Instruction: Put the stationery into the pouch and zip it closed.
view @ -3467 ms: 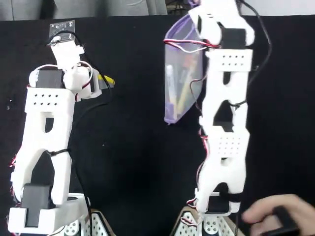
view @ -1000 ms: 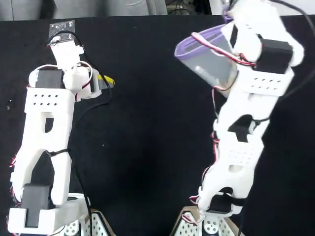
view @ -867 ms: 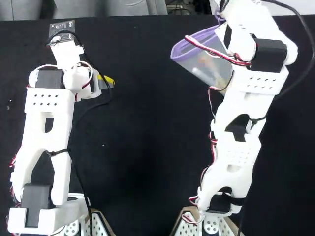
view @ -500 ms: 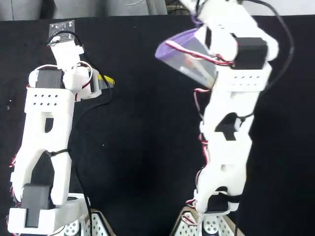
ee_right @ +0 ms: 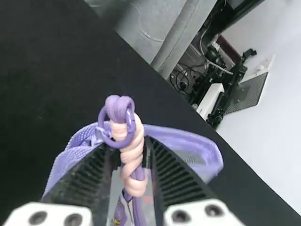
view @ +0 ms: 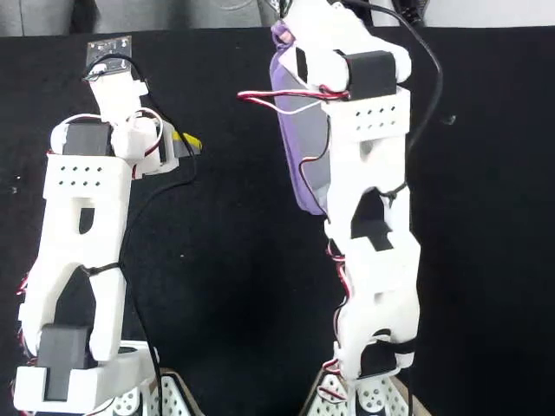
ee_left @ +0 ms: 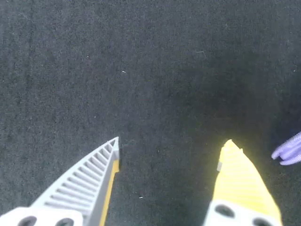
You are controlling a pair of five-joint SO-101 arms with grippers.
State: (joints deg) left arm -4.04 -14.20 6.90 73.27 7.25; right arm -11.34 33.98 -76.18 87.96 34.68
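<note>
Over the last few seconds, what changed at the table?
The right arm, right claw shut on the pouch by its pull cord, swung the pouch out to the right, tilting it, then back left. The pouch now hangs near vertical again beside the arm. A person's hand near that arm's base has gone. The left arm and open left claw stayed put.

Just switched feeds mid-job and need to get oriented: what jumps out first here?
The purple pouch hangs over the far middle of the black table, with the right gripper shut on its purple-and-pink cord loop. Off to the side, the left gripper sits open well above the table, holding nothing.
</note>
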